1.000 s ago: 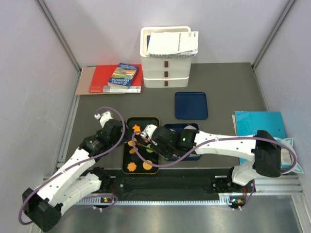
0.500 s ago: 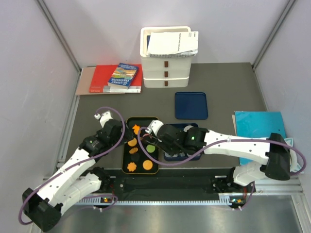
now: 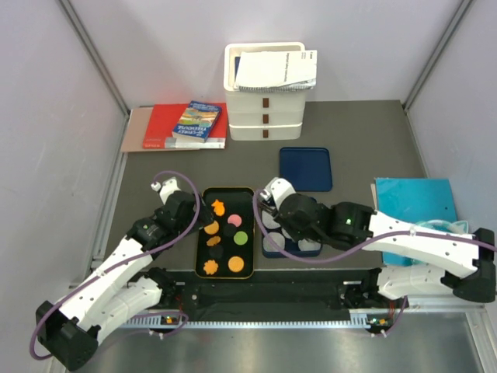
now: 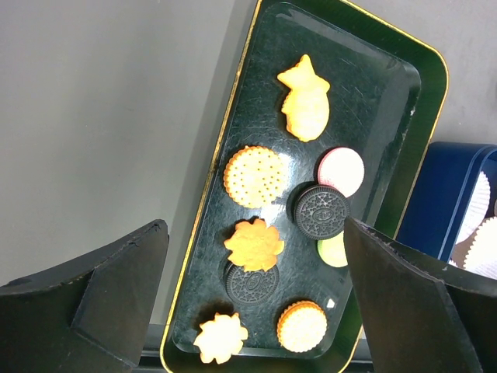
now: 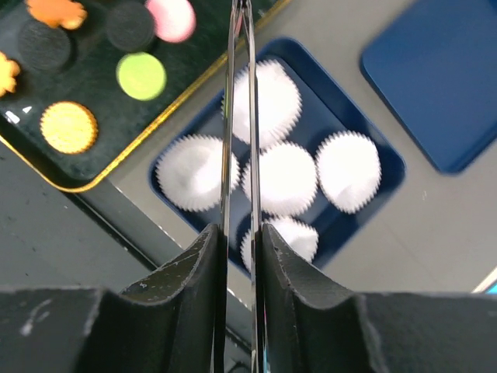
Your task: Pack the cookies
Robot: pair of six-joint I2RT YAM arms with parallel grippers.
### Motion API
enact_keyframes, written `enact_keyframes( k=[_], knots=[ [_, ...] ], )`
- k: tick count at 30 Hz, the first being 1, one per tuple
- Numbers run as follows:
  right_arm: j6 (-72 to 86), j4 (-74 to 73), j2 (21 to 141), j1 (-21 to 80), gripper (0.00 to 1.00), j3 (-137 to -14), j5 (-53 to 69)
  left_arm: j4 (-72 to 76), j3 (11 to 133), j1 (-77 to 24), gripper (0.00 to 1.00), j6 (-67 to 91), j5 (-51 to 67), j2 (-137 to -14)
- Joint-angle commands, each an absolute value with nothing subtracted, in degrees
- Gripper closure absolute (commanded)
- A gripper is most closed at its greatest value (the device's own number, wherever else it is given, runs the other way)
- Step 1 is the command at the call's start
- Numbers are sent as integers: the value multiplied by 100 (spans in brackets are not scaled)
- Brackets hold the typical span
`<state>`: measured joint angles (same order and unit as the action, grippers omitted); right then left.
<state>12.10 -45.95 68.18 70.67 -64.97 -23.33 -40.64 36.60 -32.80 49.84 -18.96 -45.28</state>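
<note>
While 9 cookies lie on the black tray and the right gripper hangs pinched nearly shut, holding metal tongs, above the paper cups, the wide-spread left gripper should straddle 1 cookie squarely.

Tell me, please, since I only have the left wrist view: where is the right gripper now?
Observer: The right gripper hangs over the blue box, jaws shut.
Operator: Thank you. How many cups does the box hold?
Observer: Five cups show in it, and all look empty.
Operator: Is there a lid for it?
Observer: A flat blue lid lies on the table just beyond the box.
</note>
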Motion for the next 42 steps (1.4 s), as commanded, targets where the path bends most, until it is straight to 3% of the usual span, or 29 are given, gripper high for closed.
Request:
enact_keyframes(
  k=[1,16,21,29,42],
  knots=[
    [1573,-4737,6285,6856,76,-6136,-2549,-3850,3595,-3313,1,5027,-1881,-4570],
    [2030,-4448,5731,6847,76,-5537,-2216,-3762,3533,-3313,1,5045,-1784,-4737],
    [1820,-3991,5730,6987,64,-5782,-1794,-3709,3516,-3313,2,5054,-1767,-4746],
    [1371,-3877,6977,7286,49,-6354,-1442,-3814,3516,-3313,1,5063,-1775,-4711],
    [1292,-3595,7558,7348,53,-6460,-1028,-3762,3428,-3313,1,5054,-1758,-4693]
  ],
)
